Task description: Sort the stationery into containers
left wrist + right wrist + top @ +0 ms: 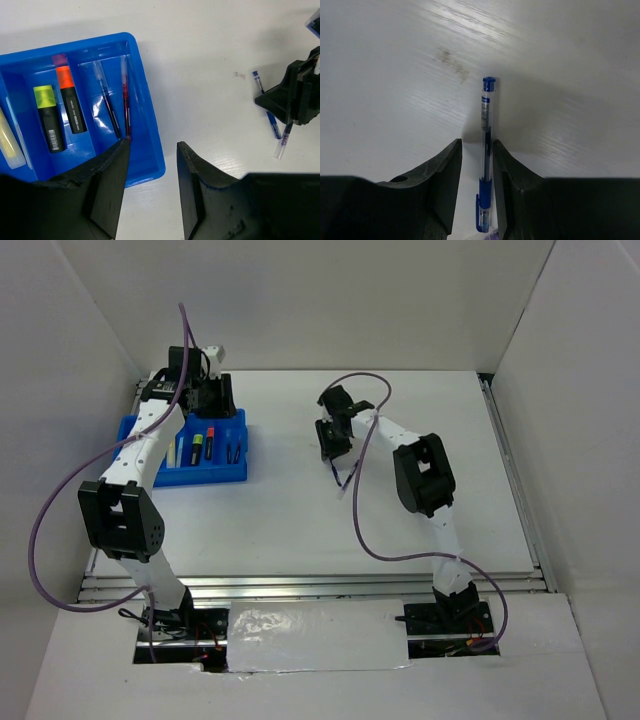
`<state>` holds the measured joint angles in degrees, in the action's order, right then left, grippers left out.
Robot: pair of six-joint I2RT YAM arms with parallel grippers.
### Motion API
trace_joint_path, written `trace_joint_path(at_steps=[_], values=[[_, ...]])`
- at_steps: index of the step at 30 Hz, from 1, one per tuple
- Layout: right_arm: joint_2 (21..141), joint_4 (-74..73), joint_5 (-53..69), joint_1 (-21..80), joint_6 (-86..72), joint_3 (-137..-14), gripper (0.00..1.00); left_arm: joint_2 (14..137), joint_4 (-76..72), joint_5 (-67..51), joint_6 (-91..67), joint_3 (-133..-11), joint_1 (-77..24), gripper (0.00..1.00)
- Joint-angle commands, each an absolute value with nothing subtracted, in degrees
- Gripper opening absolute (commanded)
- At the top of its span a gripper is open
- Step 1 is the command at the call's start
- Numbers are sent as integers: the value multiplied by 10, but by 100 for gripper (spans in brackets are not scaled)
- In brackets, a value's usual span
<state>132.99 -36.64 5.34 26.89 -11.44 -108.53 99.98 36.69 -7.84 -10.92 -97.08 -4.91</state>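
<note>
Glossy blue plastic tray (152,150), clear plastic pen (485,145), matt white table (385,75), perhaps laminate

Left claw (154,143) agape, right claw (476,142) narrow, perhaps gripping

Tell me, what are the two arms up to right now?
Left gripper open, empty, over blue tray edge. Right gripper jaws straddling blue pen on table, not clamped. Purple pen lying close beside it.

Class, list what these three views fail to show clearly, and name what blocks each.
- Left wrist view: the blue tray runs off the left edge; the left gripper covers its near end.
- Left wrist view: the right gripper hides the purple pen's upper part.
- Top view: the left arm covers the tray's left compartments.
</note>
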Motion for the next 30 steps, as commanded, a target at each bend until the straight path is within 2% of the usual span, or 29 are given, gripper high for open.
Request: trace_joint_path(at_steps=[1,4,8,18,30], values=[[1358,-393,49,279,-108,-1121,38,984,366,-96,-113,-969,-46,54],[1368,-408,40,284,-98,-1149,35,974,358,-108,-108,-957,-43,54],[1385,-446,49,294,-77,-1179,36,958,345,-129,-103,-935,-31,54],[1330,-439,27,306,-51,-1073,38,945,352,-152,-100,-922,-3,54],[1324,-452,17,319,-44,-1062,35,906,326,-176,-80,-887,-3,54]])
